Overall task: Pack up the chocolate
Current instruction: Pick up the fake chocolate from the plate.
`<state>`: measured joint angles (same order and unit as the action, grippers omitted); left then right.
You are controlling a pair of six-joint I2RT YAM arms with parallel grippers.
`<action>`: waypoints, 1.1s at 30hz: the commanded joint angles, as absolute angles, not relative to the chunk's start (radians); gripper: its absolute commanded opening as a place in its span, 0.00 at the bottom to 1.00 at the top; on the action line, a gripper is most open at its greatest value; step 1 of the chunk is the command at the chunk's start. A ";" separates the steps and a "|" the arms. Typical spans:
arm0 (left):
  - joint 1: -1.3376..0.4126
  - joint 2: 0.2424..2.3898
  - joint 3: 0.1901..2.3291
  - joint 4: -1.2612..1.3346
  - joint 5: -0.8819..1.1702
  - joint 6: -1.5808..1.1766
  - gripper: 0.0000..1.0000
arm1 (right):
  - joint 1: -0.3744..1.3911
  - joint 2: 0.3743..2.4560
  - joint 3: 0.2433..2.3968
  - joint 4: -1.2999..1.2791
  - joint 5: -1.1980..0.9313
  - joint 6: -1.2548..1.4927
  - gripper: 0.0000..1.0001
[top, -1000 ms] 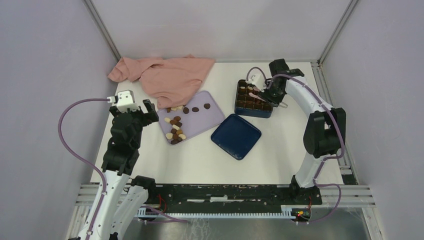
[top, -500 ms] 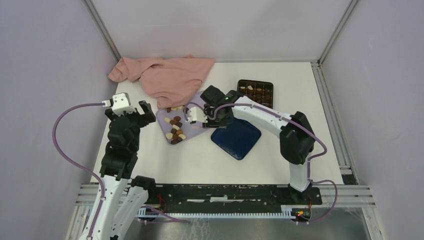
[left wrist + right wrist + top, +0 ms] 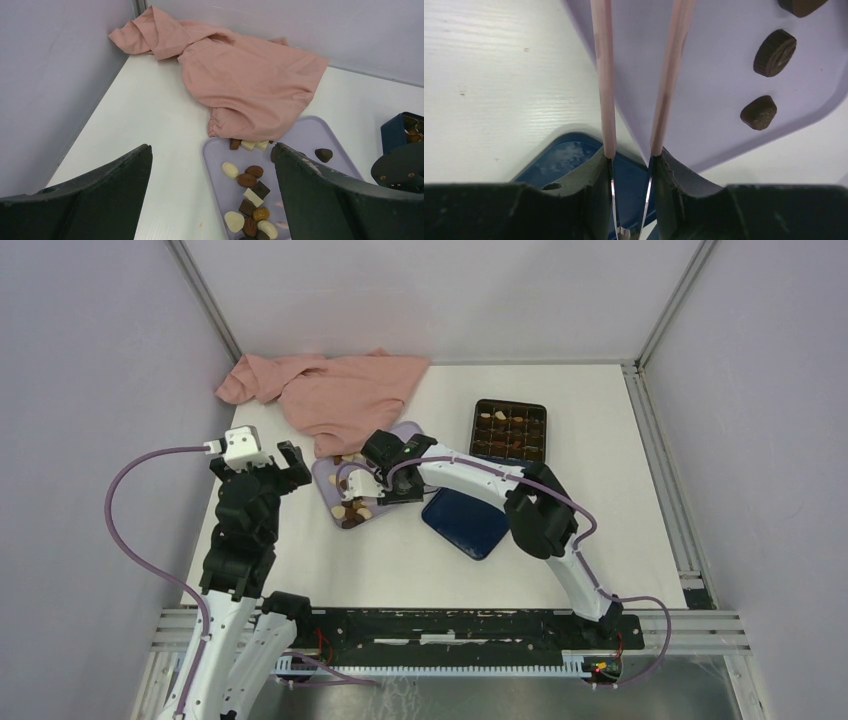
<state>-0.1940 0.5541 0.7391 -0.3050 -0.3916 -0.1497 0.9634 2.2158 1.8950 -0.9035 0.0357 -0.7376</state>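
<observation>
Nearest to the right end effector (image 3: 638, 50), narrow and empty over the lilac tray (image 3: 310, 137): loose chocolate (image 3: 247, 180) scattered on that tray just to its near left, farther from the wide-open left end effector (image 3: 211, 150)

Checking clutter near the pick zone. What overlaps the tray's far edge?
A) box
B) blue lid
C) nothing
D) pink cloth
D: in the left wrist view the cloth lies draped over the far edge of the tray.
</observation>
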 commanded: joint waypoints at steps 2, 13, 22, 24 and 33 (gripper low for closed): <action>-0.193 0.546 0.737 -0.265 -0.400 -0.094 0.96 | 0.952 2.260 1.982 -0.891 0.149 -0.709 0.37; -0.193 0.551 0.738 -0.265 -0.393 -0.094 0.96 | 0.946 2.353 2.074 -0.910 0.176 -0.715 0.40; -0.192 0.553 0.739 -0.265 -0.390 -0.094 0.96 | 0.948 2.384 2.118 -0.906 0.181 -0.712 0.41; -0.194 0.553 0.738 -0.265 -0.389 -0.094 0.96 | 0.950 2.389 2.121 -0.904 0.182 -0.713 0.41; -0.193 0.552 0.738 -0.264 -0.388 -0.094 0.96 | 0.963 2.409 2.138 -0.900 0.192 -0.717 0.42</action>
<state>-0.1940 0.5537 0.7391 -0.3046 -0.3904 -0.1497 0.9516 2.3993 2.0899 -0.9070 0.1616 -0.7265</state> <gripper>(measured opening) 0.961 0.417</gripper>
